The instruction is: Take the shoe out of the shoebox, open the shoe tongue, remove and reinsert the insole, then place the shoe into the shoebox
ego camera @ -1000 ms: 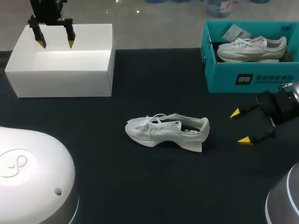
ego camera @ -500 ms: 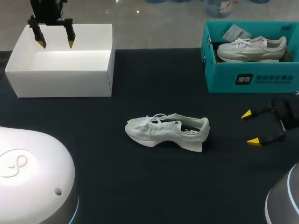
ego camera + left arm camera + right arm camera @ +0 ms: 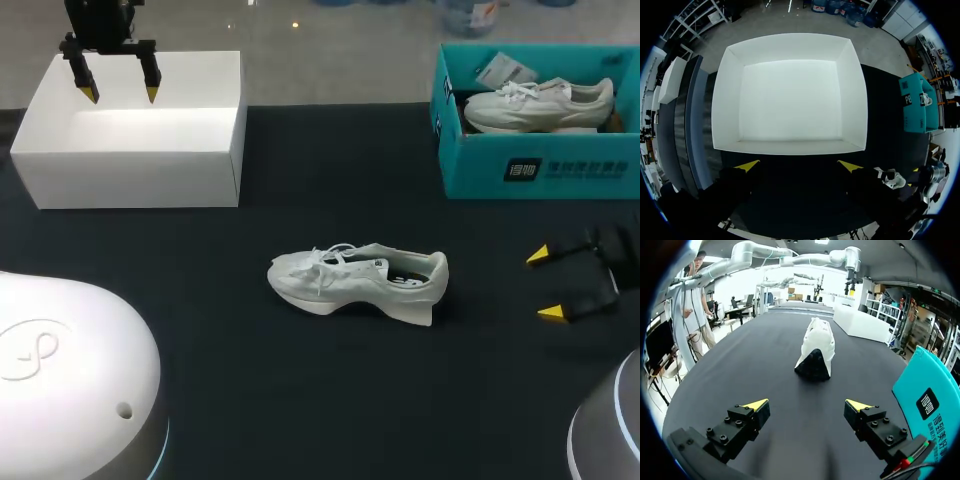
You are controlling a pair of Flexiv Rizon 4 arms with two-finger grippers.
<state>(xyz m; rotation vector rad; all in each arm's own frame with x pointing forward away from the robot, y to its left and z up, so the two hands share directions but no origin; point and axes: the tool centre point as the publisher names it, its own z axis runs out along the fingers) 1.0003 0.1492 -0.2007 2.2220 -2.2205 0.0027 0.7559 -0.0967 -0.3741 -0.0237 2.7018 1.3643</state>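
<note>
the shoe (image 3: 358,281) is left in the middle of the counter (image 3: 300,390), heel toward the wide-open, empty right claw (image 3: 545,285) so it can be grabbed, and the left claw (image 3: 121,95) is held open and empty too.

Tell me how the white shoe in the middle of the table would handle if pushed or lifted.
The shoe probably slides rather than rolls: it stands upright on a broad sole. Its upper looks soft, so it may cave under a pinch, while the thick sole likely stays stiff. The loose laces could flop or snag.
</note>
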